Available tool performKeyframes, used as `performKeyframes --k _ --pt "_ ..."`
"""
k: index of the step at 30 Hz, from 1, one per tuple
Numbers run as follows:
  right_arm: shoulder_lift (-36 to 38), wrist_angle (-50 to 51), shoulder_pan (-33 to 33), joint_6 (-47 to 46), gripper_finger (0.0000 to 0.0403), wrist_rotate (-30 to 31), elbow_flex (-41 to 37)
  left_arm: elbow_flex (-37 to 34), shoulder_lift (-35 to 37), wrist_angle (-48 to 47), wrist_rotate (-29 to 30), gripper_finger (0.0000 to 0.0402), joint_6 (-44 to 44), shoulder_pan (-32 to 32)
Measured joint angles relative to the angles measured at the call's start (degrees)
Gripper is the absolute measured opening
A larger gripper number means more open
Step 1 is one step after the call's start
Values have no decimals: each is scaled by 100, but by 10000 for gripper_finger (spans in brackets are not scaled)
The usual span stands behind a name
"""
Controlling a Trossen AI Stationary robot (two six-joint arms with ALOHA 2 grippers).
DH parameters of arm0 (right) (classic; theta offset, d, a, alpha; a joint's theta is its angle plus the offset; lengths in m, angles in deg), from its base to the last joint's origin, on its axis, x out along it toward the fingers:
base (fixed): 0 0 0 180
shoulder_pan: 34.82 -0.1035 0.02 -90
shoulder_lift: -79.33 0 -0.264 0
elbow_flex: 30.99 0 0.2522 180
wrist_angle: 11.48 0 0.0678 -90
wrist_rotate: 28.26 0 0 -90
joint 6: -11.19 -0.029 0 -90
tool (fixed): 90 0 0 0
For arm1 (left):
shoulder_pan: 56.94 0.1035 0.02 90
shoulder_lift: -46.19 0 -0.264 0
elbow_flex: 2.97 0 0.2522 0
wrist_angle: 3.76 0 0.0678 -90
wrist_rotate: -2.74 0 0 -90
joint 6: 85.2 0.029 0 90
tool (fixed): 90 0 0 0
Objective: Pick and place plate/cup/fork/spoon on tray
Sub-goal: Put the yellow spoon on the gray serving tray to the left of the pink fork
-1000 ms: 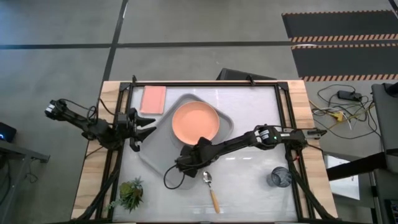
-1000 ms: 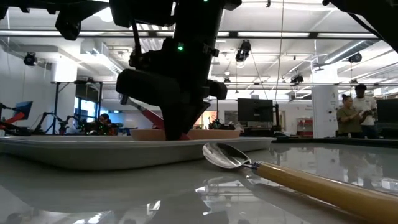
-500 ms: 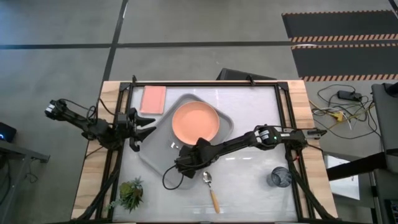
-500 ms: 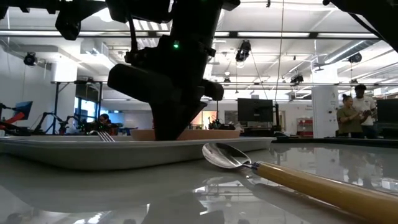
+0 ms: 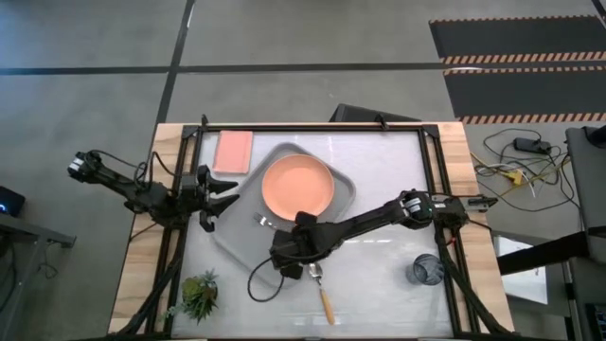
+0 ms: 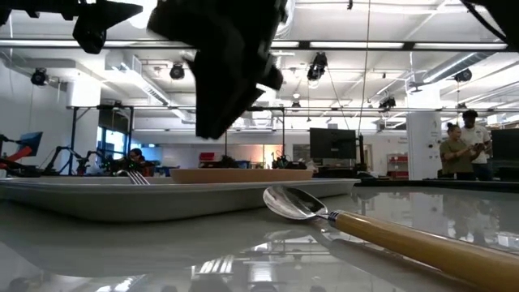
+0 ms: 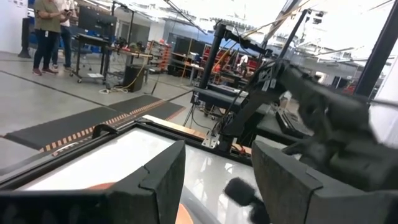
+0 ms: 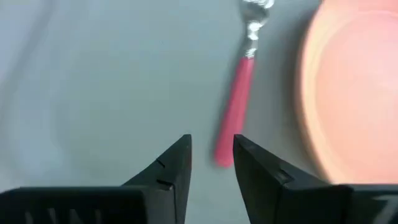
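Observation:
The pink-handled fork (image 8: 236, 109) lies flat on the light grey tray (image 5: 237, 232), next to the salmon plate (image 5: 297, 187), which also sits on the tray. The fork's tines show in the high view (image 5: 262, 222) and the low view (image 6: 135, 177). My right gripper (image 8: 212, 144) hovers open and empty above the tray's near edge (image 5: 287, 258), just short of the fork's handle end. The orange-handled spoon (image 5: 322, 292) lies on the table, near the tray's near edge. The dark cup (image 5: 425, 270) stands at the near right. My left gripper (image 5: 225, 194) waits open at the tray's left.
A flat pink rectangle (image 5: 233, 150) lies at the tray's far left corner. A small green plant (image 5: 199, 294) stands at the near left. A black frame (image 5: 312, 128) runs round the table. People stand in the room beyond the table (image 6: 464, 142).
My right gripper has risen from low over the tray and drawn a little toward the table's near edge. The fork, earlier under the gripper, now lies free on the tray beside the plate.

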Motion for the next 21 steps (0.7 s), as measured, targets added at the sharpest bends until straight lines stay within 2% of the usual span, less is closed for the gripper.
performKeyframes --k 8,13,16,21 --pt "310 250 -343 -347 67 -791 -7 11 -43 52 2 168 0 0" --pt "313 305 -585 -999 60 -1502 -11 11 -34 52 2 168 0 0" --pt "315 362 -721 -1717 69 -1859 -11 11 -47 52 2 168 0 1" --pt "322 540 -945 -2843 113 -1931 -11 11 -90 52 2 168 -6 1"
